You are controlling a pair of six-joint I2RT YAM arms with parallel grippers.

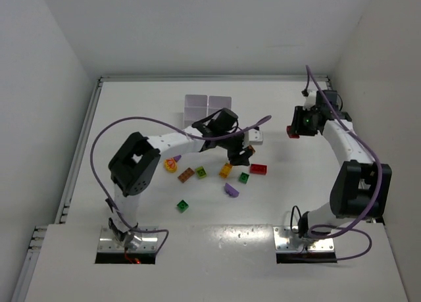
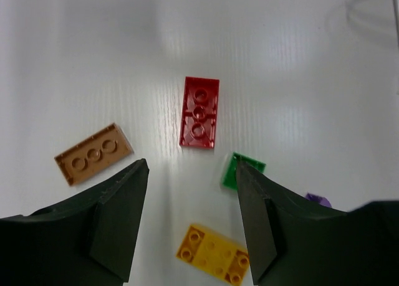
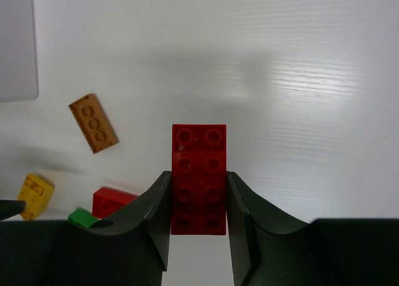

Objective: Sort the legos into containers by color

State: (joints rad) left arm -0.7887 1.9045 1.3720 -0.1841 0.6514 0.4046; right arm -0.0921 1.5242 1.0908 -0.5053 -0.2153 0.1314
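Observation:
Several legos lie loose mid-table: a red brick [image 1: 258,168] [image 2: 199,111], a green one [image 1: 243,177] [image 2: 243,169], a yellow one [image 1: 225,170] [image 2: 212,252], an orange-brown one [image 1: 185,174] [image 2: 93,153] and a purple piece [image 1: 231,190]. My left gripper [image 1: 239,158] [image 2: 191,171] hovers over them, open, nothing between its fingers. My right gripper [image 1: 294,131] [image 3: 198,177] is raised at the right, shut on a dark red brick [image 3: 199,167]. The white containers [image 1: 207,106] stand behind the left arm, partly hidden by it.
More legos lie to the left: a green one [image 1: 182,205] nearest the arms, another green [image 1: 200,173], a yellow-and-red round piece [image 1: 172,164]. The left arm's purple cable [image 1: 105,134] loops over the table's left part. White walls bound the table.

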